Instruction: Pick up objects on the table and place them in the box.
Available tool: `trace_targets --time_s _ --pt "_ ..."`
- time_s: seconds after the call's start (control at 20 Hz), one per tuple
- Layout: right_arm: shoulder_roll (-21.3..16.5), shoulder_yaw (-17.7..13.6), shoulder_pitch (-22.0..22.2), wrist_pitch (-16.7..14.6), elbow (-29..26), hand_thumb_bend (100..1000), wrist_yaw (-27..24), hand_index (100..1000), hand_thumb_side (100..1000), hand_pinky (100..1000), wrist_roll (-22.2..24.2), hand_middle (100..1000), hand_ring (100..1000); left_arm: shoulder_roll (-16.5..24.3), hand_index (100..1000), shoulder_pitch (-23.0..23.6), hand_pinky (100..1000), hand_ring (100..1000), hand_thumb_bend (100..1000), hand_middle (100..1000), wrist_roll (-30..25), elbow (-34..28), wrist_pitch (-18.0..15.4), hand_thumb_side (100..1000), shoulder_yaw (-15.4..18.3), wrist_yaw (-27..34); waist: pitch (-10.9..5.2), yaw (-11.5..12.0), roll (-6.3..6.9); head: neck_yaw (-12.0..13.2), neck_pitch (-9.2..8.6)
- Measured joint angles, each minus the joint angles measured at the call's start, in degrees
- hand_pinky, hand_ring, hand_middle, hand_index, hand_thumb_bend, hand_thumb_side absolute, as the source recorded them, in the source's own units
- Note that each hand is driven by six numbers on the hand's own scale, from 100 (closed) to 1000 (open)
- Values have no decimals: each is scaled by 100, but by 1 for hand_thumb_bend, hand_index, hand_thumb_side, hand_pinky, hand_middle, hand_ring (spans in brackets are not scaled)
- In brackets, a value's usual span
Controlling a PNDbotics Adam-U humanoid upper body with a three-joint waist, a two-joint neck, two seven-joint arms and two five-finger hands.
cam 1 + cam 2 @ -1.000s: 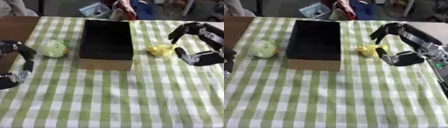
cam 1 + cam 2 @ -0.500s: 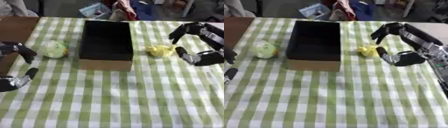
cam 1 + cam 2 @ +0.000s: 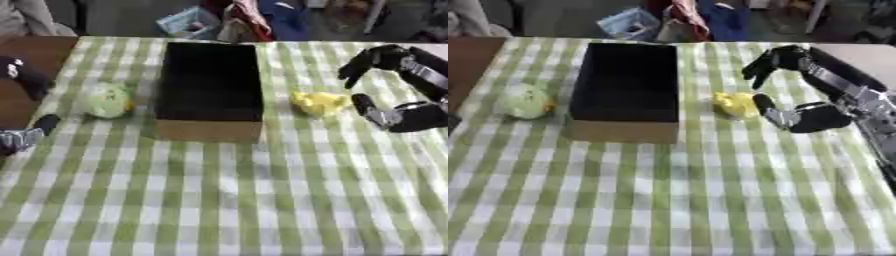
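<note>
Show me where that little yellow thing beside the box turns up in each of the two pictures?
Left eye view: the yellow object lies right of centre, upper half, between the box and the right hand.
Right eye view: it sits nearer the middle, just right of the box.
Shared landmark: the dark box with its brown front wall, directly left of the object in both.

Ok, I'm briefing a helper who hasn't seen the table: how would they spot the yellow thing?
Find the dark open box standing in the middle of the green checked tablecloth. The small yellow object lies on the cloth just off the box's right side, next to the right hand. The pale green round object on the box's left is bigger.
</note>
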Motion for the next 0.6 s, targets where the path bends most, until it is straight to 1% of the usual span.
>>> trace_targets --time_s 0.15,0.25,0.4,0.6 --pt "0 16 -5 -1 0 100 0 801 307 748 17 671 625 213 732 -463 703 547 440 562 -170 686 -210 134 -250 -254 0 -60 27 41 0" --pt "0 42 -9 -4 0 100 0 801 307 747 39 671 625 273 757 -775 711 568 481 589 -360 1153 -398 147 -433 -455 0 -96 34 61 0" --pt "0 51 -48 0 0 100 -1 801 308 748 59 671 625 291 759 -1209 712 577 505 601 -727 1791 -717 158 -658 -805 0 -137 40 93 0" --pt "0 81 -57 -11 1 100 -5 801 310 747 83 671 625 231 775 -1698 717 596 532 620 -1145 2552 -1046 187 -799 -1244 -12 -192 64 118 0"
